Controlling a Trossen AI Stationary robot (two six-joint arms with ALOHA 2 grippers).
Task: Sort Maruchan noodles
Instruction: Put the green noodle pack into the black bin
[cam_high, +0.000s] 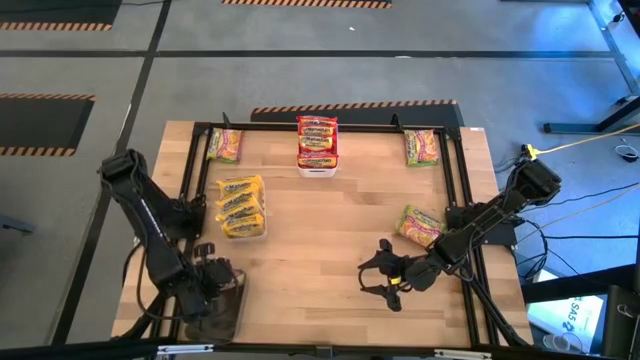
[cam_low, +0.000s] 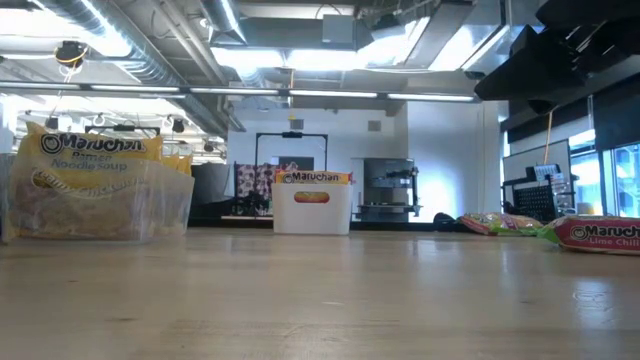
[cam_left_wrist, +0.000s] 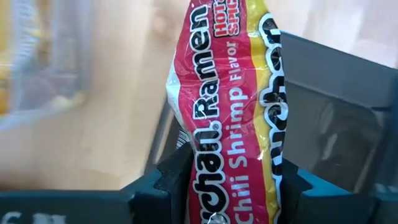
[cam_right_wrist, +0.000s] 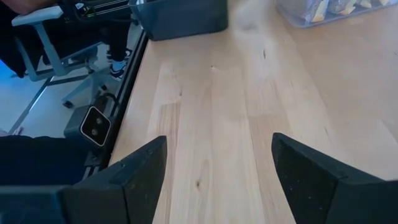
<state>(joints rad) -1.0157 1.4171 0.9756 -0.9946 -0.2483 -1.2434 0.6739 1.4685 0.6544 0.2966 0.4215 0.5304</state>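
My left gripper sits at the table's near left corner, over the dark tray, shut on a red-and-yellow Chili Shrimp packet. My right gripper hovers open near the table's near edge, over bare wood. Red packets lie stacked in a white bin at the far edge. Yellow packets fill a clear bin on the left. Green-and-pink packets lie flat at the far left, the far right and the right side. My left gripper pinches the Chili Shrimp packet between its two fingers, one on each long edge, across the packet near one end. The rest of the packet reaches forward past the fingers, beside the dark tray's wall. What it rests on cannot be told.
A black frame runs round the tabletop. In the low view the clear bin stands on the left, the white bin in the middle, and loose packets on the right. Bare wood spans the table's middle.
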